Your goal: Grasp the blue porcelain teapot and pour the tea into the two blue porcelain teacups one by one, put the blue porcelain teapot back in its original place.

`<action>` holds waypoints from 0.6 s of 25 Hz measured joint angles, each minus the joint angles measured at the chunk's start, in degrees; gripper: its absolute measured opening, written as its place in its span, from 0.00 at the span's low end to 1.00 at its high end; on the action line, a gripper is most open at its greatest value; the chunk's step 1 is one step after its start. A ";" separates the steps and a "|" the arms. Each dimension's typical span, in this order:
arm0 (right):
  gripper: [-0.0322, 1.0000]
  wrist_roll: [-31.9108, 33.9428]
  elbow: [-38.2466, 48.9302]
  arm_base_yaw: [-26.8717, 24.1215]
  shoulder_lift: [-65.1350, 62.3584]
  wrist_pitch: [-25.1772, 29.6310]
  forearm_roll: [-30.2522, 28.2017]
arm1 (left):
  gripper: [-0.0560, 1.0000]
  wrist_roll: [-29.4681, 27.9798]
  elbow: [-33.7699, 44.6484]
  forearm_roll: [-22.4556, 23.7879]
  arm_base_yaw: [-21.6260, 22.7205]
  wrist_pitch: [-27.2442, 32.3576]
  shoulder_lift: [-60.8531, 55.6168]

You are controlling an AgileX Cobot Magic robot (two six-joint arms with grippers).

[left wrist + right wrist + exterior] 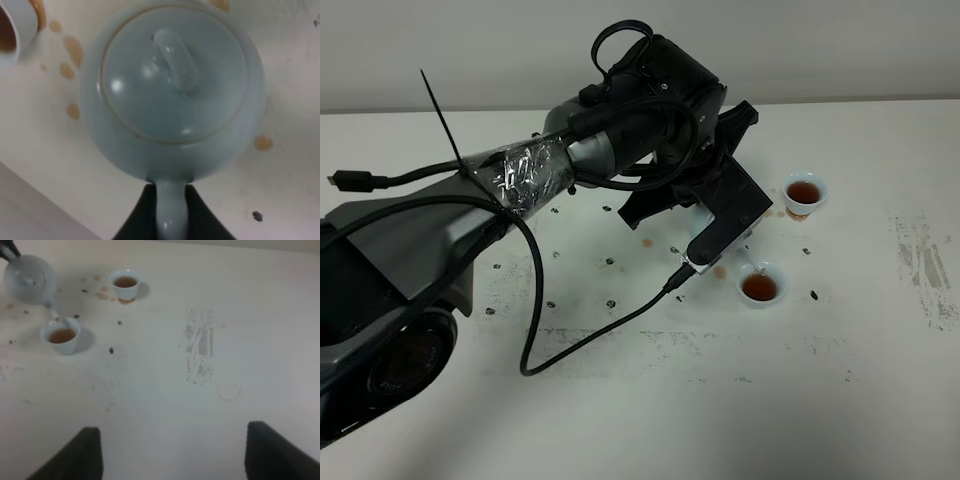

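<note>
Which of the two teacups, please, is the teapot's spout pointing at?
The nearer teacup, just beyond the spout of the teapot. The other teacup stands off to the side, away from the spout.

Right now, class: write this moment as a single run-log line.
left gripper: shut on teapot handle | right gripper: open, empty | both teacups: hold tea | table: tea spots

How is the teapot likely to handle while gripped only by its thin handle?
The teapot looks glazed and glossy, so probably slippery. The left gripper pinches just the narrow handle, so the round body may swing. Its lid sits loose-looking; tilting could shift it.
</note>
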 joint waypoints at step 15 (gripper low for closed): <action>0.59 0.00 0.00 0.00 0.00 0.00 0.00 | 0.06 0.05 0.00 0.11 -0.40 0.00 0.00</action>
